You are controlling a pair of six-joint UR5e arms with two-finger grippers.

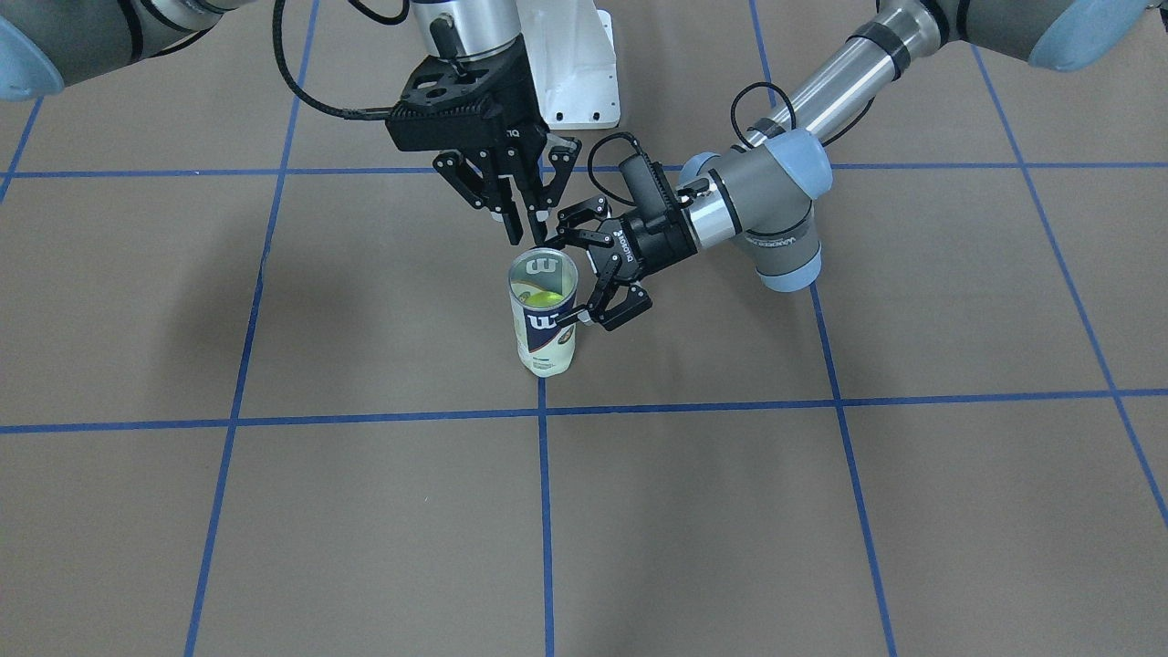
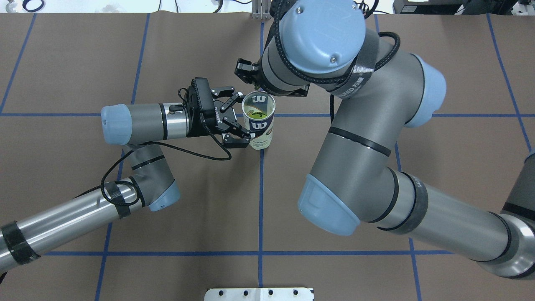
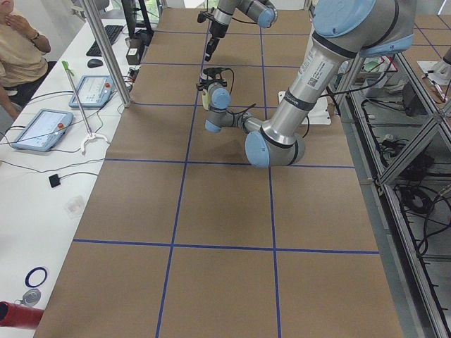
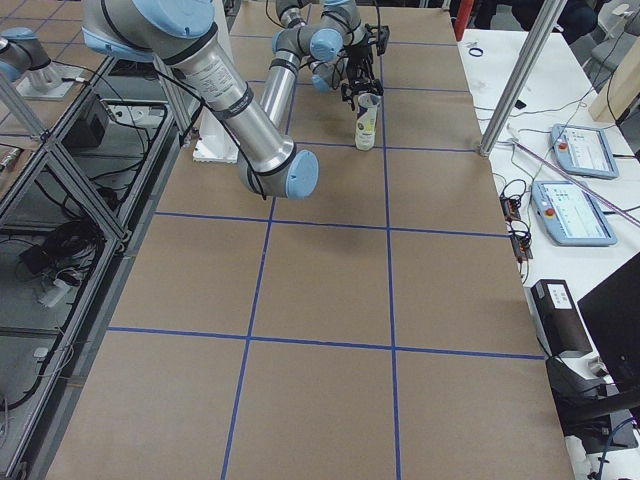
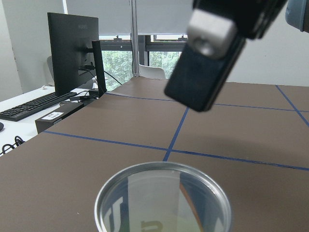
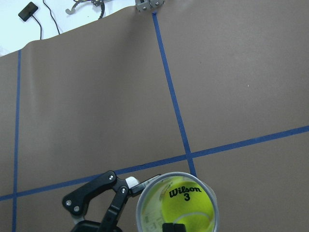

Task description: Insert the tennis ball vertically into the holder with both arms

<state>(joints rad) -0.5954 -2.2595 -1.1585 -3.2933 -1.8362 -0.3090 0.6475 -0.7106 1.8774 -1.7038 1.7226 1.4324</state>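
The holder (image 1: 545,328), a clear tube with a navy and white "W" label, stands upright at the table's middle; it also shows in the overhead view (image 2: 261,125). A yellow tennis ball (image 6: 186,203) marked "Wilson 3" sits inside it, below the rim. My left gripper (image 1: 569,278) reaches in sideways and is open around the holder's upper part, one finger on each side (image 2: 244,119). My right gripper (image 1: 527,239) points straight down just above the holder's rim. Its fingers are close together and hold nothing. One of its fingers (image 5: 205,67) hangs over the tube mouth (image 5: 164,203).
The white pedestal base (image 1: 575,64) stands behind the holder, at the robot's side. Blue tape lines (image 1: 543,511) grid the brown table. The right arm's big elbow (image 2: 355,167) hangs over the table's right half. A desk with tablets (image 4: 580,210) lies beyond the far edge.
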